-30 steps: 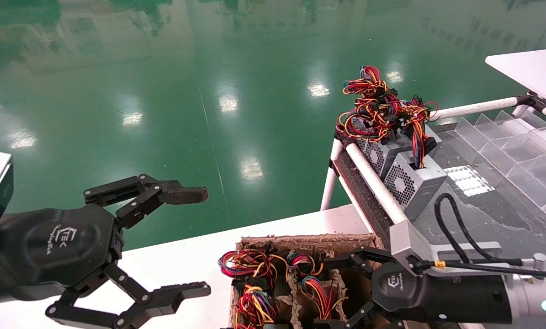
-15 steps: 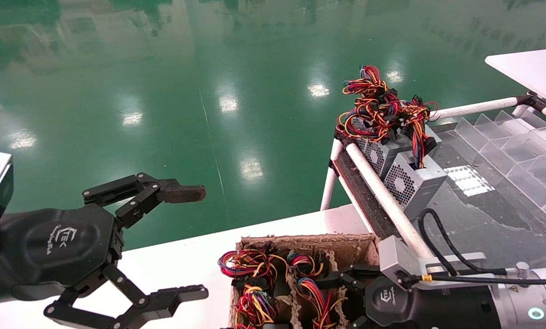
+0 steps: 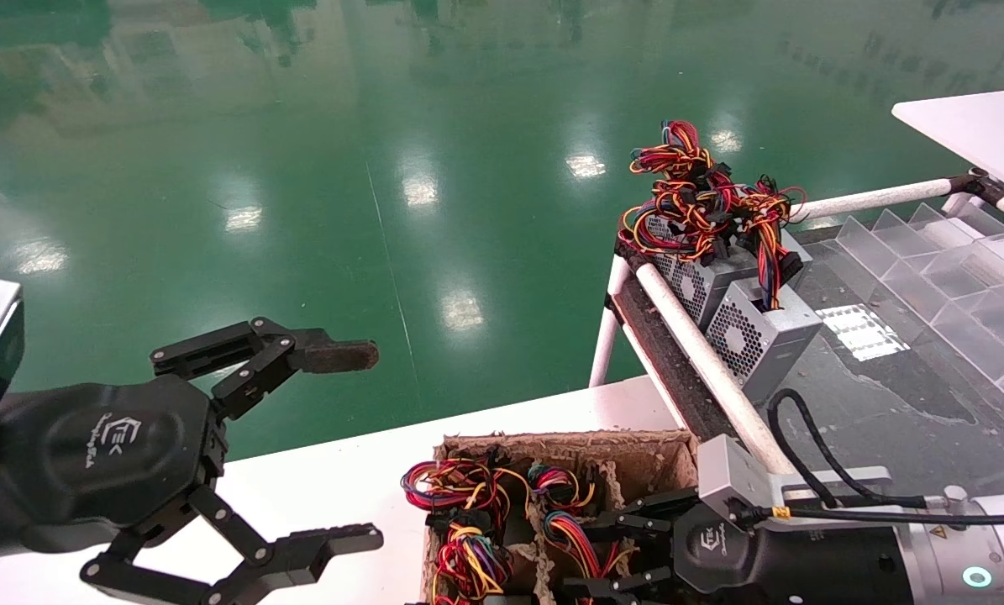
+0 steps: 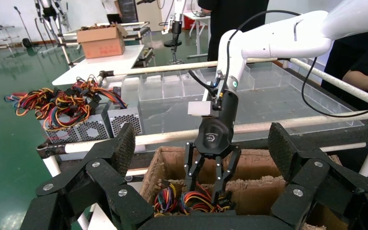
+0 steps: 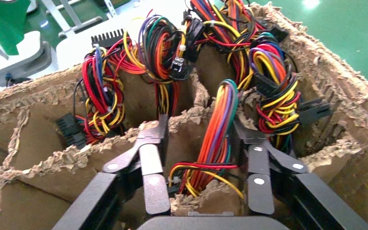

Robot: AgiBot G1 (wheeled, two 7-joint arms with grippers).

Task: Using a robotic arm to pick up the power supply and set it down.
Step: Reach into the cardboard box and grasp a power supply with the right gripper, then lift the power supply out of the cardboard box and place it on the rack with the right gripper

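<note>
My right gripper (image 3: 590, 559) reaches down into a compartment of the brown cardboard box (image 3: 569, 443). Its fingers stand apart on either side of a red, orange and yellow wire bundle (image 5: 215, 139), and their tips are hidden inside the compartment. The body of the power supply under those wires is hidden. In the left wrist view the right gripper (image 4: 204, 191) slants down into the box. Three grey power supplies (image 3: 758, 332) with fan grilles and tangled wires lie on the shelf at the right. My left gripper (image 3: 375, 445) hangs open and empty left of the box.
The box sits on a white table (image 3: 342, 479) and holds more wire bundles (image 3: 455, 487) in neighbouring compartments. A white pipe rail (image 3: 695, 344) borders the dark shelf, which carries clear acrylic dividers (image 3: 955, 260). Green floor lies beyond. A person stands behind the shelf (image 4: 364, 72).
My right gripper has moved left and down, deeper into the box, and its fingers have drawn closer together around the wire bundle. The left arm has barely moved.
</note>
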